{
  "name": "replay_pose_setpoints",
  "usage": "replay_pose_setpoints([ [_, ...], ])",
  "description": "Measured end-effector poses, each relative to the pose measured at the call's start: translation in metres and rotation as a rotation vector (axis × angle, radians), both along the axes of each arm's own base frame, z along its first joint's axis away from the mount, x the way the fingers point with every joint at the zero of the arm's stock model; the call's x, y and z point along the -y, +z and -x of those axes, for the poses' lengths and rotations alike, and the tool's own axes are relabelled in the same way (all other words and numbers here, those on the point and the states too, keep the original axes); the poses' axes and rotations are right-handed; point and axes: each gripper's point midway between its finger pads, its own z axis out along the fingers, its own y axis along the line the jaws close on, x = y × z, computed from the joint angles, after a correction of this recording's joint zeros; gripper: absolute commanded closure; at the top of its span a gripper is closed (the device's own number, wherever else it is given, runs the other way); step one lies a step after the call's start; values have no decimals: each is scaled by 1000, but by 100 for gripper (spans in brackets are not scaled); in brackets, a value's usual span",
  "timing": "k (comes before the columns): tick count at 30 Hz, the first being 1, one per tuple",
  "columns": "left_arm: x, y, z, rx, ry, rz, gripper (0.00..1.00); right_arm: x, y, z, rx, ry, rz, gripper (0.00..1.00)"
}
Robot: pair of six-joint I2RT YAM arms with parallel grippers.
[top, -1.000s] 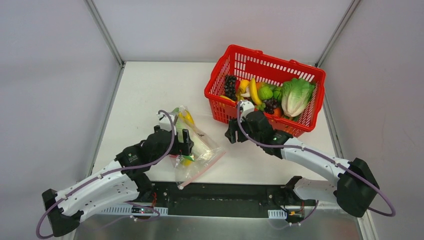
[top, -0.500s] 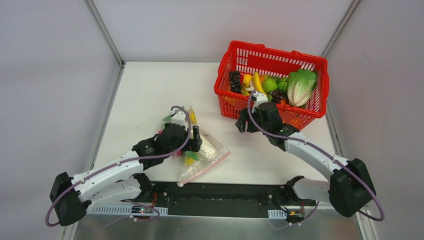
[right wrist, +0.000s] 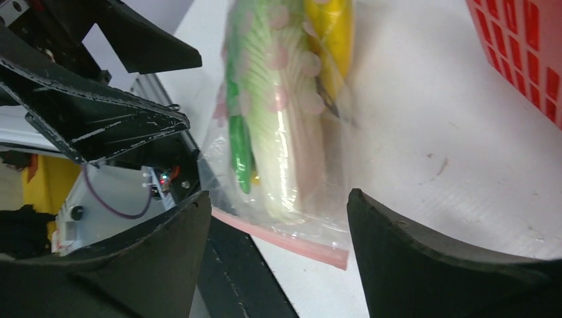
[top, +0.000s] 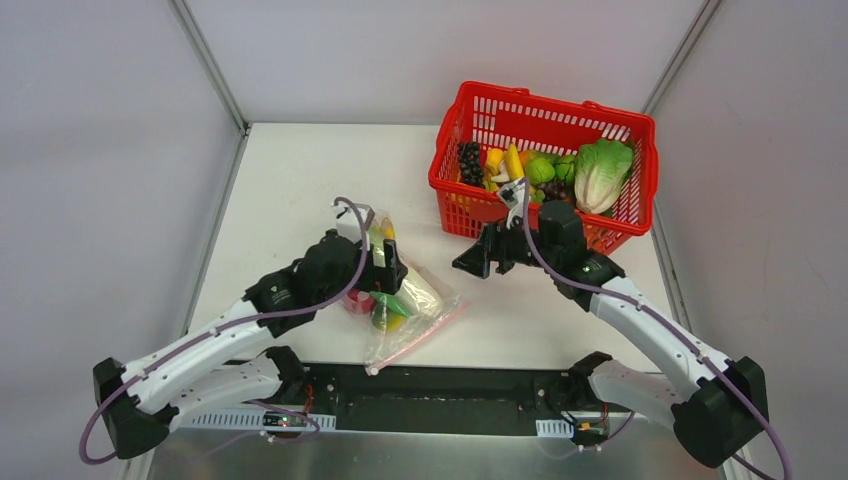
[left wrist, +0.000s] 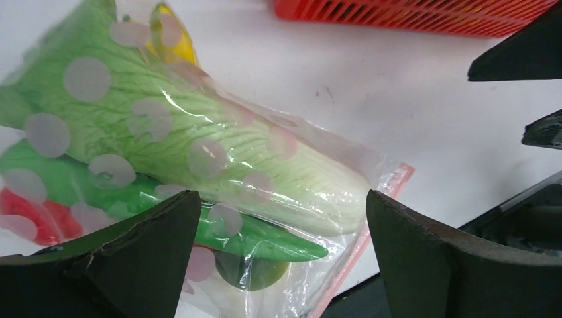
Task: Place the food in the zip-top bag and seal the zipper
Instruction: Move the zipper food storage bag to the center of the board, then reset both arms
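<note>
Food (top: 405, 295) in bag (top: 398, 340), left of basket (top: 466, 214)

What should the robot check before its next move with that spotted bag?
1. Food inside the clear pink-dotted plastic bag: ok, pale green leafy vegetable and yellow banana show through it.
2. Pink zipper strip pressed shut: cannot tell.
3. Left gripper empty: ok, open over the bag.
4. Right gripper empty: ok, open near the strip.
5. Red mesh basket apart from bag: ok.

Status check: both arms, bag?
Left hand open over zip-top bag. Right hand open, empty, facing bag. Food inside; zipper state unclear. Basket apart.
</note>
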Motion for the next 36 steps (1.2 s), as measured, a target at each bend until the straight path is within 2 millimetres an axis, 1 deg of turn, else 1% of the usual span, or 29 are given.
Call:
replay_pose_setpoints([
  [2, -6, 18, 2, 46, 1, 28, 1, -3, 14, 4, 2, 29, -22, 14],
  [4, -18, 37, 2, 107, 23, 43, 1, -5, 34, 5, 33, 46, -51, 3],
  [5, -25, 46, 3, 137, 37, 45, 1, -6, 45, 6, 56, 47, -66, 1],
  [7, -41, 61, 3, 199, 75, 40, 1, -4, 67, 5, 110, 33, -94, 0],
  [9, -57, 72, 3, 243, 114, 23, 1, 2, 90, 0, 178, -17, -115, 0],
  [10, -65, 76, 3, 264, 135, 10, 1, 6, 98, -3, 205, -47, -120, 0],
  [11, -71, 79, 3, 279, 150, 2, 1, 12, 109, -10, 240, -102, -122, 0],
  [14, -90, 81, 0, 299, 197, -55, 1, 30, 125, -31, 301, -260, -102, 0],
  [16, -99, 80, -2, 296, 219, -99, 1, 44, 128, -47, 319, -374, -69, 0],
  [20, -124, 79, -11, 279, 303, -156, 1, 78, 125, -77, 318, -588, 17, 0],
  [23, -147, 80, -18, 265, 391, -157, 1, 105, 123, -93, 300, -712, 63, 0],
  [27, -176, 86, -28, 223, 507, -120, 1, 152, 125, -114, 248, -876, 96, 0],
  [29, -185, 87, -32, 199, 554, -107, 1, 175, 128, -122, 226, -949, 91, 0],
  [30, -188, 87, -33, 189, 570, -104, 1, 183, 127, -123, 218, -974, 90, 0],
  [31, -189, 86, -32, 177, 578, -98, 1, 190, 126, -123, 207, -996, 89, 0],
  [32, -188, 85, -31, 165, 583, -91, 1, 193, 125, -122, 200, -1003, 87, 0],
  [36, -189, 79, -23, 126, 603, -68, 1, 186, 121, -113, 189, -966, 56, 0],
])
